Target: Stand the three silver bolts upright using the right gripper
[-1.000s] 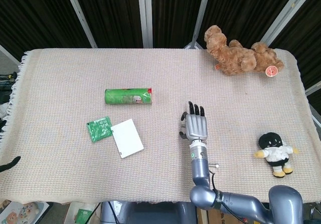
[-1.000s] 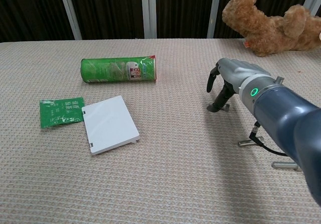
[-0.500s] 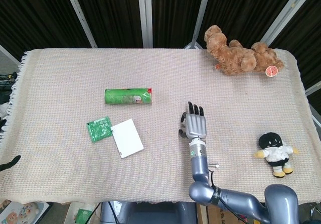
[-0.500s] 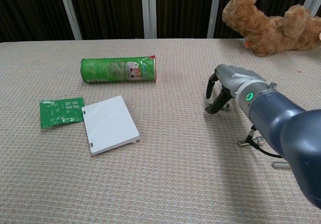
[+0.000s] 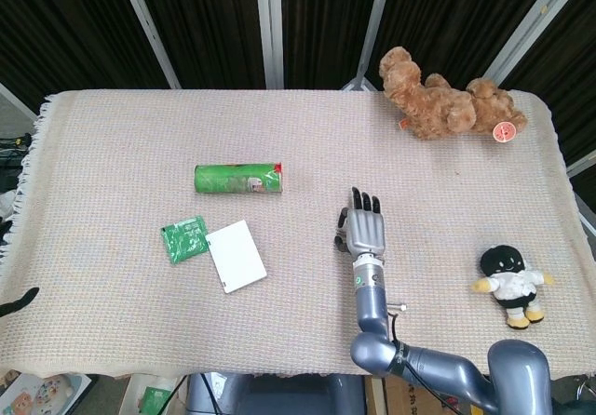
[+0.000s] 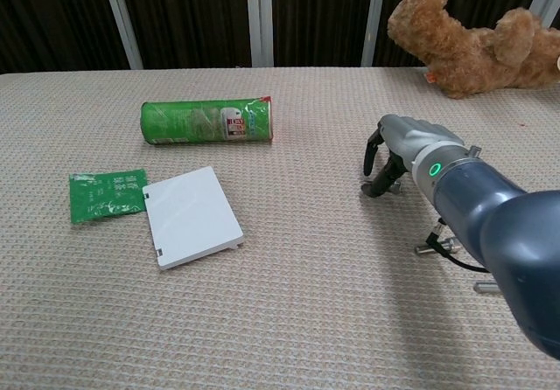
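Head view first: the right hand [image 5: 364, 229] is seen palm-down over the woven table cover [image 5: 112, 154], right of centre, fingers stretched forward. Whether anything is pinched can't be told from up here. One silver bolt [image 5: 399, 307] is spotted lying flat just beside the forearm, near the front edge. A green can [image 5: 238, 179] is laid on its side to the left, with a green packet [image 5: 184, 238] touching a white card [image 5: 236, 255] nearer the front. A brown teddy [image 5: 447, 103] is sprawled at the far right, a small black-headed doll [image 5: 510, 283] near the right edge.

Chest view: the hand's fingers [image 6: 385, 178] are curled down, tips on the cloth, nothing visibly gripped. Two bolts are seen lying flat behind the wrist, one [image 6: 430, 248] near, another [image 6: 486, 287] partly hidden by the arm. The left hand just shows at the left edge of the head view.
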Robot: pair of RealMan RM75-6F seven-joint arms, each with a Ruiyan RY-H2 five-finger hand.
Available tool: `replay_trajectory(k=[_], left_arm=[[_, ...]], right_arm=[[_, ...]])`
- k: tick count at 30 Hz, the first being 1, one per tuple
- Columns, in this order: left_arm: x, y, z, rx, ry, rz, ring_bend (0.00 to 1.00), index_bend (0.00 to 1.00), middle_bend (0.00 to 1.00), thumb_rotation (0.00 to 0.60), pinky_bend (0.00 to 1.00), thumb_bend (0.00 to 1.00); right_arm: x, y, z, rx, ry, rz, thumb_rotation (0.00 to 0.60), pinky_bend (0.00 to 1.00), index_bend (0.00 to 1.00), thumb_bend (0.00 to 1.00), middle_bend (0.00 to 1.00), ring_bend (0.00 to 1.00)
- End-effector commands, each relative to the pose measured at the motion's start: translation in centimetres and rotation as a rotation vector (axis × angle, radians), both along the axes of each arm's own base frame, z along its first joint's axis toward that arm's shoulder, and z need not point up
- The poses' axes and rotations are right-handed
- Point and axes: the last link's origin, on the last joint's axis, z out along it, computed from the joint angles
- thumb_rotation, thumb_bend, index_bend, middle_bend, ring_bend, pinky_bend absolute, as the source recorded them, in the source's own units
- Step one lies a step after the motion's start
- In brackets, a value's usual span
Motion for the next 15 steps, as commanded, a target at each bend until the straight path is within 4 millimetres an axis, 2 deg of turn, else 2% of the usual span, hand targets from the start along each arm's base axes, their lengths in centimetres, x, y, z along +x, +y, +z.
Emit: replay_trajectory(k=[1, 15], left_arm=[[0.0, -0.01, 0.02, 0.002, -0.001, 0.0, 0.0, 0.06, 0.03, 0.6, 0.14, 0.24], [-0.05, 0.06, 0.06, 0.003, -0.001, 0.003, 0.0, 0.06, 0.03, 0.6, 0.14, 0.24]], right_arm=[[-0.14, 0.0, -0.09, 0.004, -0.006, -0.005, 0.6, 0.0, 0.55, 0.31, 0.0, 0.0], [-0.55, -0.18, -0.44, 0.005, 0.001, -0.017, 0.6, 0.0, 0.56, 0.34, 0.0, 0.0]])
